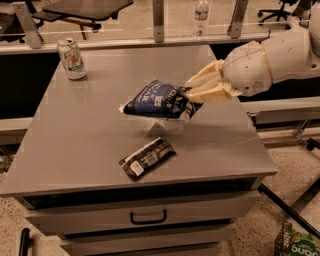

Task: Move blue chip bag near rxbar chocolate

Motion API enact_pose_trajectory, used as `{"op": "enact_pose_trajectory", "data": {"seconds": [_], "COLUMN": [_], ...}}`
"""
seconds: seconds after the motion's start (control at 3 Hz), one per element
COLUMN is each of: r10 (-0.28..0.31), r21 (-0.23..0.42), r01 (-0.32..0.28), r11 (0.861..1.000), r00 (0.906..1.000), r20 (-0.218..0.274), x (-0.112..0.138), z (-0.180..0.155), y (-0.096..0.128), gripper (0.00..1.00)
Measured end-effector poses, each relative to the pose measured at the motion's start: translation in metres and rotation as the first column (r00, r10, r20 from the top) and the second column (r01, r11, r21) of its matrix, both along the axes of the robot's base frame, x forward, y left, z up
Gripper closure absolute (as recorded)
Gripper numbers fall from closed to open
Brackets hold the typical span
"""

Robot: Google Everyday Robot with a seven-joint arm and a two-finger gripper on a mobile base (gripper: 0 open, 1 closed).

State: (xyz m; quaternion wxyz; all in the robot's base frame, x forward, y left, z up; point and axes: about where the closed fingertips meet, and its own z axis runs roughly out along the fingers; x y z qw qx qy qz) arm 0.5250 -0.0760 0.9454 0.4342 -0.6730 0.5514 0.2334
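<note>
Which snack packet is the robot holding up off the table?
The blue chip bag, pinched at one end by the gripper and hanging above the table. The black chocolate bar lies flat on it, untouched.

You see a grey flat-topped metal table (90, 125) with a black-handled front drawer (100, 217), standing on pale speckled floor (295, 170); the gripper (192, 95) hangs above its right middle. Behind it runs a grey metal rail with upright posts (125, 44), then a clear plastic water bottle (201, 15) and dark swivel office chairs (80, 6).
</note>
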Motion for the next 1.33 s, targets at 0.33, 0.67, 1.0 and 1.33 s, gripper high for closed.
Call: {"op": "enact_pose_trajectory", "data": {"seconds": [0.33, 0.67, 1.0, 1.33], "r10": [0.004, 0.007, 0.012, 0.017], "r21": [0.000, -0.001, -0.001, -0.001], "r01": [-0.004, -0.007, -0.012, -0.017], "r11": [1.000, 1.000, 1.000, 1.000], "r00": [1.0000, 1.0000, 0.9999, 0.9999], "r20": [0.000, 0.000, -0.001, -0.001], "x": [-0.0001, -0.0004, -0.0008, -0.0013], "z": [-0.0001, -0.0002, -0.0003, -0.0004], "y": [0.0022, 0.0042, 0.0065, 0.0095], "gripper": [0.81, 0.59, 0.35, 0.04]}}
